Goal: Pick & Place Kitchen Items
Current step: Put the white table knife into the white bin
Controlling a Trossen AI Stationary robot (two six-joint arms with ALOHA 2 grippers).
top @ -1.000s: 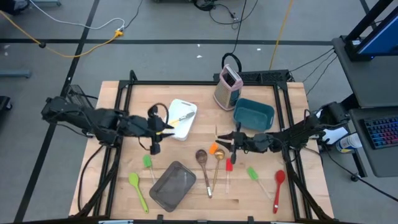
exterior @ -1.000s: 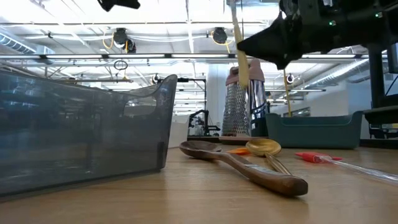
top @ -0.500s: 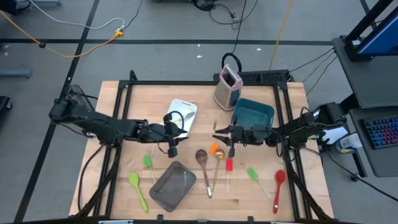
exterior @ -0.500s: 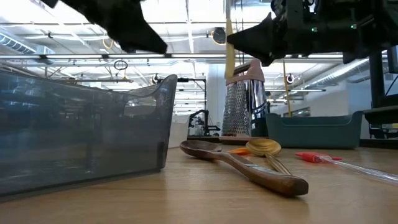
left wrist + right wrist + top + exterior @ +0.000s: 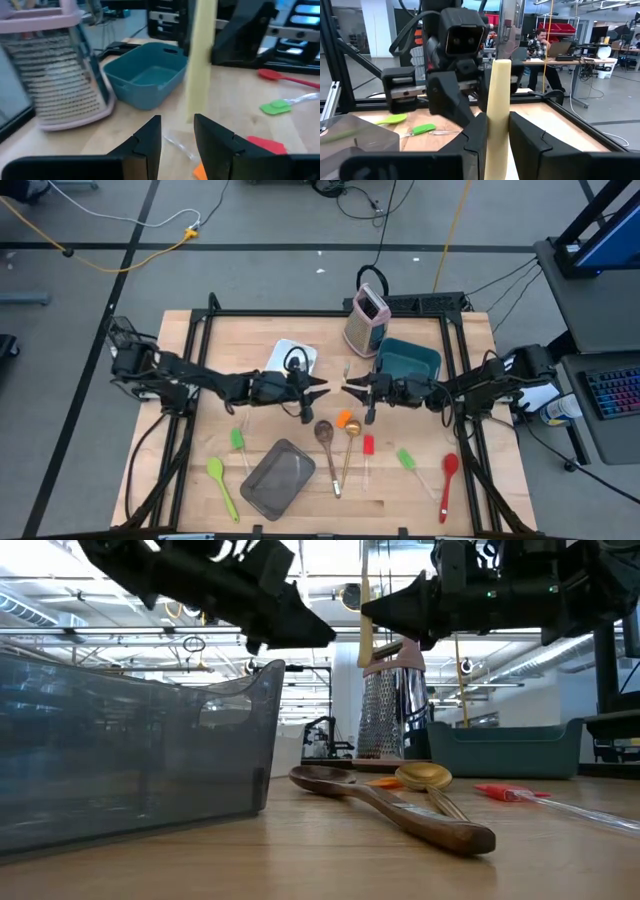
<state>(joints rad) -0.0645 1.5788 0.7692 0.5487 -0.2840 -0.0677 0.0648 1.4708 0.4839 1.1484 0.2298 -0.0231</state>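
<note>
So this looks like a handover in mid-air: a pale yellow stick-like utensil is clamped upright in the right gripper, held above the middle of the desk with the pale handle sticking up between the fingers. The left gripper is coming in right opposite, at about 9 o'clock from the right one, nearly tip to tip, with its fingers set a narrow gap apart and nothing pinched yet; in the left wrist view the handle is seen just beyond them, lined up with the gap. To get this step right, the left gripper should probably be eased forward until the handle sits fully between the pads, closed firmly on a free stretch of handle, and only then should the right grip be let go, otherwise the utensil could be dropped onto the stuff below. The rest is left lying on the desk: the brown wooden spoon and gold spoon around 6 o'clock of the grippers, an orange spatula and red spatula beside them, green spatulas toward 7 and 5 o'clock, and the red spoon out at 4 o'clock. The teal bin sits at roughly 2 o'clock.
</note>
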